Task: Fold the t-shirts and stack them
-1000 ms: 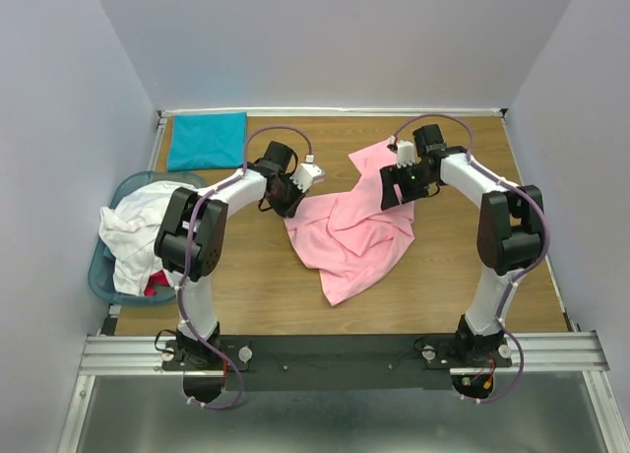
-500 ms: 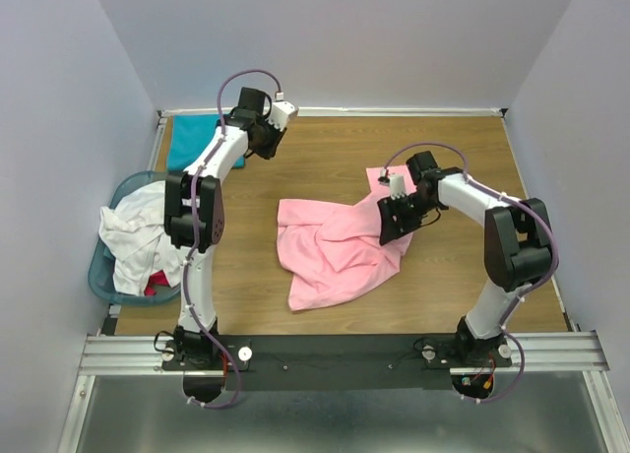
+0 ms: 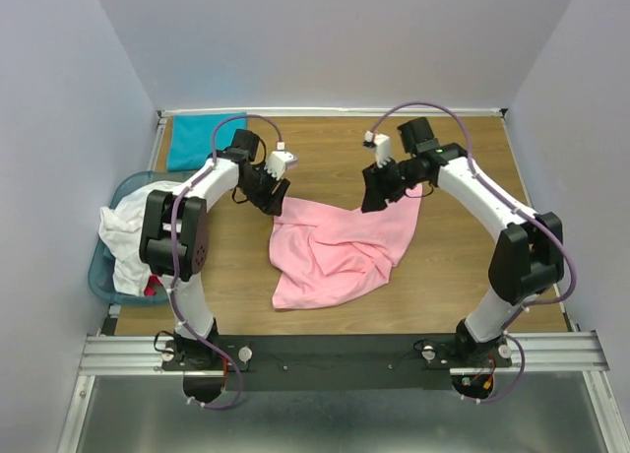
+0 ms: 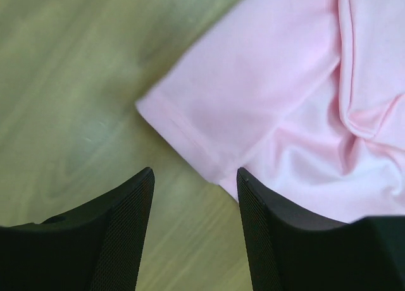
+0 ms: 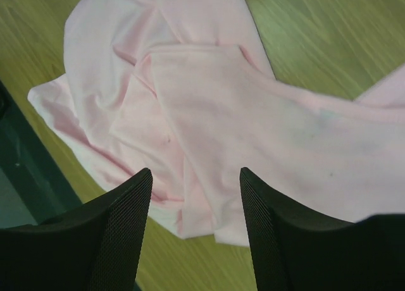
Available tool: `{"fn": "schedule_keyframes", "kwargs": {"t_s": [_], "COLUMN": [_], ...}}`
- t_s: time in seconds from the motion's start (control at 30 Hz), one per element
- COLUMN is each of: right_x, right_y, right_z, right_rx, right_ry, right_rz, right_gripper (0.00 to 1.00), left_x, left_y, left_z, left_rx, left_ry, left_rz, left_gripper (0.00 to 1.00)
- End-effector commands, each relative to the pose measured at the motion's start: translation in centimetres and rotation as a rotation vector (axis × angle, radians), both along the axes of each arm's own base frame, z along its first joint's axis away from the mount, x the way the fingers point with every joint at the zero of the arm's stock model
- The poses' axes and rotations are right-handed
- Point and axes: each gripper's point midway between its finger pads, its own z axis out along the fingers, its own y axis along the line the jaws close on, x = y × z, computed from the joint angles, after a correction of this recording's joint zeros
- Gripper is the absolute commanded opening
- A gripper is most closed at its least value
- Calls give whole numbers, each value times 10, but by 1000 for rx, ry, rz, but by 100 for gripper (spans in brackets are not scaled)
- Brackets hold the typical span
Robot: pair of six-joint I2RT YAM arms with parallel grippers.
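A light pink t-shirt (image 3: pixel 335 251) lies crumpled on the middle of the wooden table. My left gripper (image 3: pixel 269 197) hovers at its upper left corner, open; in the left wrist view the gripper (image 4: pixel 195 172) has bare wood between its fingers and a pink sleeve hem (image 4: pixel 190 139) just ahead. My right gripper (image 3: pixel 375 193) is over the shirt's upper right part, open; the right wrist view shows this gripper (image 5: pixel 196 172) above the folds of the pink cloth (image 5: pixel 209 114), holding nothing. A folded teal t-shirt (image 3: pixel 204 140) lies at the back left. White t-shirts (image 3: pixel 133 231) are heaped in the basket.
A light-blue plastic basket (image 3: pixel 101 271) stands at the table's left edge with something red under the white cloth. The walls of the enclosure close in the table at the back and on both sides. The black base rail (image 3: pixel 335 350) runs along the near edge.
My left gripper has let go, opened, swung to the back left and come back to the shirt's left corner. The right gripper has lifted toward the back. The shirt has shifted left and spread.
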Motion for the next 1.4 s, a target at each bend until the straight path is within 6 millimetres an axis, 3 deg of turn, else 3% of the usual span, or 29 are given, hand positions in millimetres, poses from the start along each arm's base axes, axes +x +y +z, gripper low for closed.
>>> {"fn": "schedule_keyframes", "kwargs": {"t_s": [0.0,0.13,0.23,0.37,0.5,0.57,0.77,0.87,0.93,1.0,1.03,1.07,1.13,1.17,1.2,1.3,1.33,1.37], "right_x": [8,3,-13,-38,-44,-46,-52,-55,-53,-50,-49,-47,-43,-35,-29,-10,-3,9], "right_y": [35,72,102,125,134,137,128,122,120,117,113,110,102,92,87,54,42,21], "right_z": [-6,-13,-30,-71,-89,-99,-129,-137,-133,-126,-125,-120,-104,-98,-78,-55,-38,-30], "right_rx": [-123,-209,-255,-347,-370,-384,-459,-477,-478,-483,-491,-490,-464,-455,-419,-374,-347,-337], "right_ry": [-127,-229,-241,-203,-172,-153,-111,-95,-105,-130,-132,-140,-152,-153,-177,-174,-196,-197], "right_rz": [85,193,282,362,369,371,350,318,294,277,261,246,209,171,141,21,-25,-92], "right_gripper": [65,62,62,70,72,71,65,54,44,29,7,1,0,1,1,1,1,1], "left_x": [-19,-36,-46,-57,-62,-66,-77,-85,-87,-83,-81,-78,-65,-60,-49,-23,-18,-13], "left_y": [0,9,12,12,12,9,-3,-13,-19,-21,-18,-16,-7,-3,0,19,23,27], "left_z": [9,3,-3,-6,-9,-13,-33,-42,-50,-54,-59,-60,-61,-60,-54,-42,-43,-42], "left_rx": [-104,-117,-122,-128,-128,-140,-123,-138,-129,-123,-105,-96,-75,-67,-67,-42,-21,-14], "left_ry": [60,127,174,212,223,246,293,337,353,352,359,356,335,325,302,241,233,223], "left_rz": [20,36,44,37,47,44,30,13,13,21,34,42,75,86,94,139,147,153], "left_gripper": [63,63,62,65,69,80,79,70,63,43,23,14,0,0,0,0,0,0]}}
